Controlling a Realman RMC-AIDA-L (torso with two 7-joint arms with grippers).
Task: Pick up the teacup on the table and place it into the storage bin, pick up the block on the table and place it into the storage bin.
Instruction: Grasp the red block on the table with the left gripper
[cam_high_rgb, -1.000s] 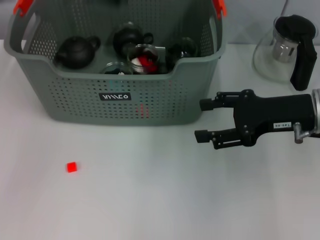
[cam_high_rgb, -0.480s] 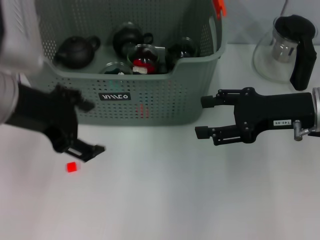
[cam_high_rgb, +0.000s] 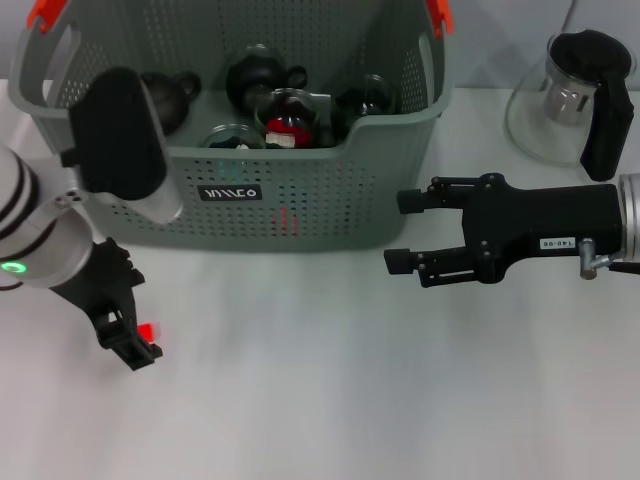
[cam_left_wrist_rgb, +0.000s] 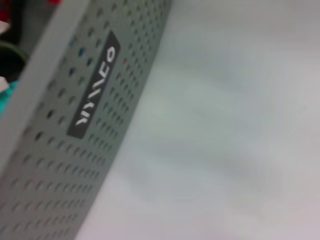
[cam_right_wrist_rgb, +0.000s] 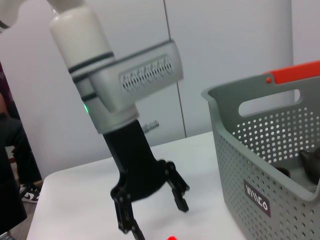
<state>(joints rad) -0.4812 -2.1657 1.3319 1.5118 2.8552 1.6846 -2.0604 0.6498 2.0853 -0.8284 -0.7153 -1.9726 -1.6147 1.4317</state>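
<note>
Left end effector (cam_high_rgb: 128, 322) low over the white tabletop (cam_high_rgb: 320, 400), in front of the storage bin's left corner. Fingers spread; the right wrist view shows them splayed, tips pointing down (cam_right_wrist_rgb: 150, 207). The red block (cam_high_rgb: 147, 331) lies on the tabletop right at those fingertips, seemingly between them; one black finger covers part of it in the head view. In the right wrist view only a sliver of the block (cam_right_wrist_rgb: 171, 238) shows, below and between the open fingers. Cannot tell whether either finger touches it.

Storage bin (cam_high_rgb: 300, 205) stands at the back of the tabletop: grey, perforated walls, orange-red handle tabs, black label with white letters on the front wall. Inside it: dark teapots (cam_high_rgb: 262, 75), glass cups, one with something red (cam_high_rgb: 283, 125) in it. The left wrist view shows only the bin's labelled wall (cam_left_wrist_rgb: 65, 150), some of its contents and bare tabletop beside it.

Right end effector (cam_high_rgb: 405, 232) hangs level above the tabletop, to the right of the bin, fingers apart and empty, pointing toward the bin's right end. Well apart from the block.

Glass pitcher with black handle (cam_high_rgb: 575, 95) sits at the far right, behind the right arm.
</note>
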